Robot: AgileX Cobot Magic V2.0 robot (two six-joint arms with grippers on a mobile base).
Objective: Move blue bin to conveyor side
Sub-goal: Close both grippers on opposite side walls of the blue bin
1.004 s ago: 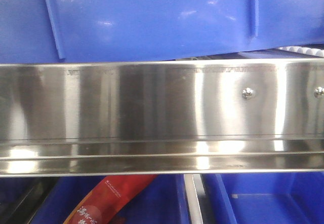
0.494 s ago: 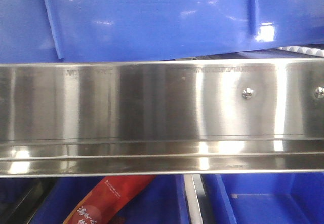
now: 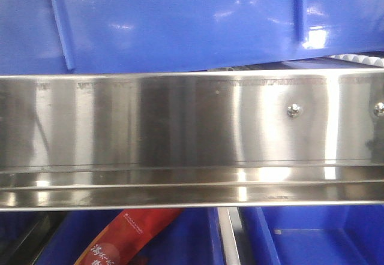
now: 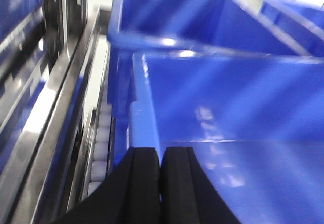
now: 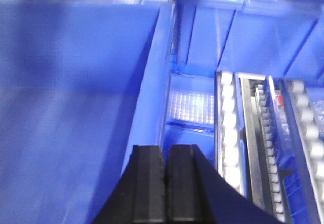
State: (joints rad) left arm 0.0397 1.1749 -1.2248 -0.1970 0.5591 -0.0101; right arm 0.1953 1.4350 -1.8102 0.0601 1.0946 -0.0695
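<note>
The blue bin (image 3: 180,19) fills the top of the front view as a glossy wall with two raised vertical ribs, just above a steel rail. In the left wrist view my left gripper (image 4: 162,150) is shut on the bin's left wall, whose rim (image 4: 147,117) runs down between the black fingers. In the right wrist view my right gripper (image 5: 165,148) is shut on the bin's right wall (image 5: 152,82). The bin's inside (image 5: 66,107) is bare. The conveyor side is in view.
A shiny stainless-steel rail with screws (image 3: 180,121) crosses the front view. Below it are other blue tubs (image 3: 312,235) and a red packet (image 3: 129,241). White roller tracks (image 4: 98,133) (image 5: 228,133) flank the bin. More blue tubs (image 4: 202,21) (image 5: 228,31) stand behind.
The bin wall has shifted slightly to the left in the front view, and a bright highlight has appeared near its right rib. The rail has not moved.
</note>
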